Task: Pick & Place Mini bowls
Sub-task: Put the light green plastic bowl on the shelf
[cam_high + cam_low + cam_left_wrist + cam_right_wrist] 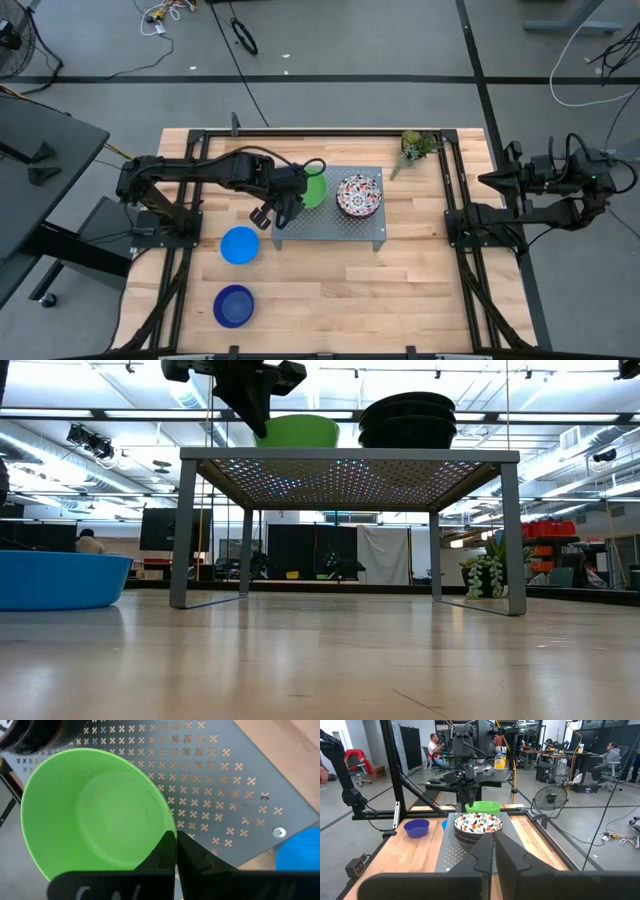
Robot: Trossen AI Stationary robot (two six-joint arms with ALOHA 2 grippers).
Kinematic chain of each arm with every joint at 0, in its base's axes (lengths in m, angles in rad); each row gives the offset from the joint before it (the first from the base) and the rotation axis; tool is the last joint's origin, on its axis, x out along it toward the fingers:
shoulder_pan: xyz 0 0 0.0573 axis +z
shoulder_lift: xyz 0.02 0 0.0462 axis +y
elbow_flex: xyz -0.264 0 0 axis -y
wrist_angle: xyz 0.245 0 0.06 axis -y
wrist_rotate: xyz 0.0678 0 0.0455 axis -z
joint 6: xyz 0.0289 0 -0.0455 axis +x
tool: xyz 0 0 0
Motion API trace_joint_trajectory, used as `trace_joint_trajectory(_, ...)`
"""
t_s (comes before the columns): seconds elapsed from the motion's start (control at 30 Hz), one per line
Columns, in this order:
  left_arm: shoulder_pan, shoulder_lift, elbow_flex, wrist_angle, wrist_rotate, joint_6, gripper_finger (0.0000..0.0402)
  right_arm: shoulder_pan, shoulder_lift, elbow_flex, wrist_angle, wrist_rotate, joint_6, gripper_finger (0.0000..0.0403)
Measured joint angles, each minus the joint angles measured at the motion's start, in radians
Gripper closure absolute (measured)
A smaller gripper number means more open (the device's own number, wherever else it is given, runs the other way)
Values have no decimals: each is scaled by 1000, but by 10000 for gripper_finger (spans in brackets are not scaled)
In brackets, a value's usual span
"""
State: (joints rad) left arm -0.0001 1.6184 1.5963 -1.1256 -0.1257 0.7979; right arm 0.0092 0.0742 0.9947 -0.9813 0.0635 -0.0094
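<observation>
Left gripper point(285, 207) over left part of grey perforated stand point(355, 228), arm stretched across from table's left; fingers point(167, 851) pressed together, tips at rim of green bowl point(95, 815), grip on rim unclear. Green bowl on stand top. Patterned bowl stack point(359, 194) beside it on stand. No readable writing. Light blue bowl point(240, 245), dark blue bowl point(233, 306) on table, both empty. Right gripper point(493, 851) parked at right edge, fingers together.

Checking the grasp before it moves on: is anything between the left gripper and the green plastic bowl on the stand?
Nothing visible. The left gripper is already at the rim of the green plastic bowl, which sits on the grey perforated metal stand beside the stacked floral-pattern bowls.
</observation>
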Motion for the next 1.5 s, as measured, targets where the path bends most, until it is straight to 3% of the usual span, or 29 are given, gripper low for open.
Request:
trace_joint_trajectory(1.2, 11, 0, 0, 16, 11, -34, 399, 0, 0, 0, 0, 0, 0, 380)
trace_joint_trajectory(1.5, 25, -74, -2, 14, 21, -68, 399, 0, 0, 0, 0, 0, 0, 380)
